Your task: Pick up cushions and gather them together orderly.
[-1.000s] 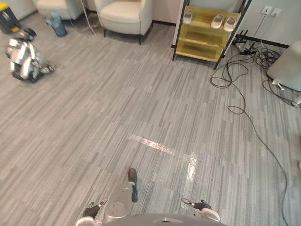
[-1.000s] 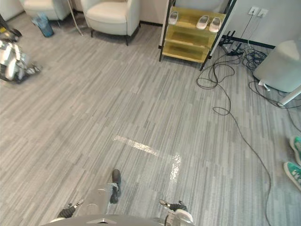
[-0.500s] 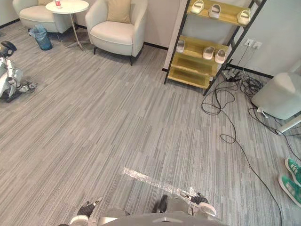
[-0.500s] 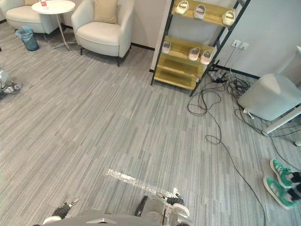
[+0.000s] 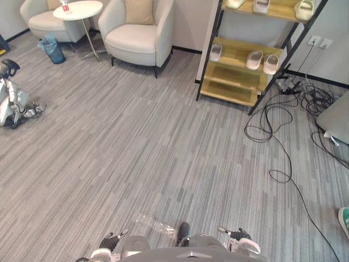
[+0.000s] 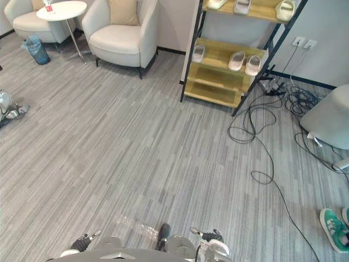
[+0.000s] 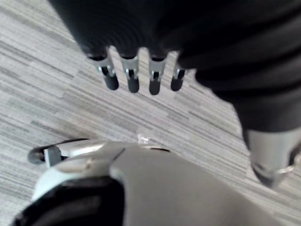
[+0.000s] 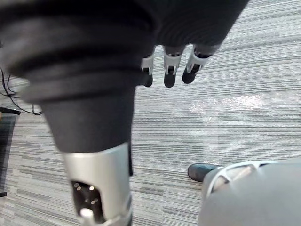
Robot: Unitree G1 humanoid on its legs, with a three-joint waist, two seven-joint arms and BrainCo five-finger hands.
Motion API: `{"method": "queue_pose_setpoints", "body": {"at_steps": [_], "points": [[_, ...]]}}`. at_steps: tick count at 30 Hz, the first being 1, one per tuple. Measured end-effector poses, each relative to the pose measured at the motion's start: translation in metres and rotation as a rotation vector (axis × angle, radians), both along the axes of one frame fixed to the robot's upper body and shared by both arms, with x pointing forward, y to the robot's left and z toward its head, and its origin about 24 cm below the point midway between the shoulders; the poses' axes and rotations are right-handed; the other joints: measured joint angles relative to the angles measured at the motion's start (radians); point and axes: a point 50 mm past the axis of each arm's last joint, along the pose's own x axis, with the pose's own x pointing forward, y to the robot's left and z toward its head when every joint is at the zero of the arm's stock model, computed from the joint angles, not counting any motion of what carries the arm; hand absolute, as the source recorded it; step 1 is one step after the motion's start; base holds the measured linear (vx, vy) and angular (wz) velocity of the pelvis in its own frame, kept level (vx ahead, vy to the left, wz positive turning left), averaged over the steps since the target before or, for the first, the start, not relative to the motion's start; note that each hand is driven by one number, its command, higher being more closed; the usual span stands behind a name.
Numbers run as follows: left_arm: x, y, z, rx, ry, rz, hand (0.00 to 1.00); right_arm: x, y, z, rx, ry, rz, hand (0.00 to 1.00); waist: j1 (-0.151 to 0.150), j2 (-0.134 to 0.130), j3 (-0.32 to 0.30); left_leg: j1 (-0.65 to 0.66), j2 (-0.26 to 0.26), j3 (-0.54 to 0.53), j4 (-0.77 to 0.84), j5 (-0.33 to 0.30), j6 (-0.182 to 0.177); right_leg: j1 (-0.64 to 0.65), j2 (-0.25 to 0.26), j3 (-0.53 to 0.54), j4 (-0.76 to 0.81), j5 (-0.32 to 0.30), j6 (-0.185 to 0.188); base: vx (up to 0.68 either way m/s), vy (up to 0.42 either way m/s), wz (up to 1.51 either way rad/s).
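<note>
A tan cushion [image 5: 138, 11] leans upright against the back of a cream armchair [image 5: 139, 38] at the far side of the room. A second tan cushion [image 6: 37, 4] peeks out on another cream armchair [image 5: 46, 21] at the far left. Both hands hang low at my sides, far from the chairs. My left hand [image 7: 131, 75] has relaxed, straight fingers over the grey striped floor and holds nothing. My right hand [image 8: 169, 70] hangs the same way, open and empty.
A round white table [image 5: 78, 10] stands between the armchairs, with a blue bin [image 5: 53, 49] beside it. A yellow shoe shelf [image 5: 251, 60] stands far right, with black cables [image 5: 272, 125] trailing from it. Another robot [image 5: 13, 101] lies at the left. A person's green shoe [image 6: 332, 229] is near right.
The camera has moved: the view rose to take in the armchairs and shelf, and the shiny strip on the floor now lies nearer the bottom. Both hands still hang empty.
</note>
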Motion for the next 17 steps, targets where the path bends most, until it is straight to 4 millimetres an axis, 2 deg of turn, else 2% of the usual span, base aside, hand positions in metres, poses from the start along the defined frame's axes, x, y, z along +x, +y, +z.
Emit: {"method": "queue_pose_setpoints", "body": {"at_steps": [1,2,4,5,8,9,11,14,17], "points": [[0.000,0.000,0.000,-0.001,-0.001,-0.001,0.00,0.000,0.000,0.000,-0.001,0.000,0.000,0.00,0.000,0.000,-0.001,-0.008,-0.003,-0.002,-0.027,0.001,0.000,0.002,-0.004,0.002,-0.002,0.000,0.002,0.18,0.068,-0.18],[0.002,0.000,0.000,0.000,-0.004,-0.001,0.00,0.000,0.000,0.000,-0.002,0.001,-0.001,0.00,0.003,-0.001,0.001,-0.028,-0.023,-0.021,-0.133,0.010,0.001,0.009,-0.023,0.014,-0.002,0.000,0.012,0.16,0.124,-0.22],[0.006,-0.001,0.001,0.000,-0.016,-0.001,0.00,-0.003,0.000,0.000,-0.004,0.004,-0.004,0.00,0.011,-0.003,0.002,-0.030,-0.054,-0.041,-0.234,0.104,0.006,0.030,-0.053,0.040,0.003,-0.005,0.041,0.18,0.179,-0.28],[0.005,-0.001,0.001,-0.004,-0.012,0.006,0.00,-0.003,0.000,0.000,-0.005,0.000,-0.004,0.00,0.012,0.002,-0.003,-0.006,-0.066,-0.035,-0.267,0.186,0.022,0.040,-0.059,0.060,0.007,-0.010,0.064,0.17,0.200,-0.23],[0.006,0.005,0.002,0.009,-0.018,0.024,0.00,0.000,0.009,0.000,0.016,-0.017,-0.005,0.00,0.014,-0.019,-0.010,0.013,-0.092,-0.004,-0.263,0.178,0.036,0.043,-0.083,0.089,-0.007,0.000,0.087,0.17,0.222,-0.24],[0.006,0.009,0.002,0.016,-0.019,0.034,0.00,0.000,0.019,-0.003,0.042,-0.012,-0.004,0.00,0.019,-0.038,-0.013,0.022,-0.105,0.014,-0.263,0.168,0.052,0.049,-0.090,0.109,-0.020,0.007,0.097,0.07,0.118,-0.30],[0.005,0.012,0.003,0.022,-0.017,0.035,0.00,-0.002,0.021,-0.003,0.045,-0.006,-0.003,0.00,0.020,-0.051,-0.018,0.039,-0.122,0.029,-0.268,0.163,0.060,0.063,-0.104,0.126,-0.037,0.014,0.108,0.08,0.150,-0.27],[0.005,0.012,0.003,0.025,-0.015,0.029,0.00,-0.005,0.022,-0.004,0.053,0.002,-0.018,0.00,0.023,-0.052,-0.021,0.067,-0.144,0.033,-0.294,0.161,0.064,0.077,-0.121,0.138,-0.048,0.019,0.115,0.03,0.117,-0.13],[0.004,0.012,0.002,0.025,-0.012,0.029,0.00,-0.007,0.022,-0.005,0.051,0.011,-0.016,0.00,0.026,-0.055,-0.028,0.087,-0.162,0.035,-0.333,0.173,0.085,0.077,-0.133,0.147,-0.058,0.026,0.127,-0.02,0.054,-0.03]]}}
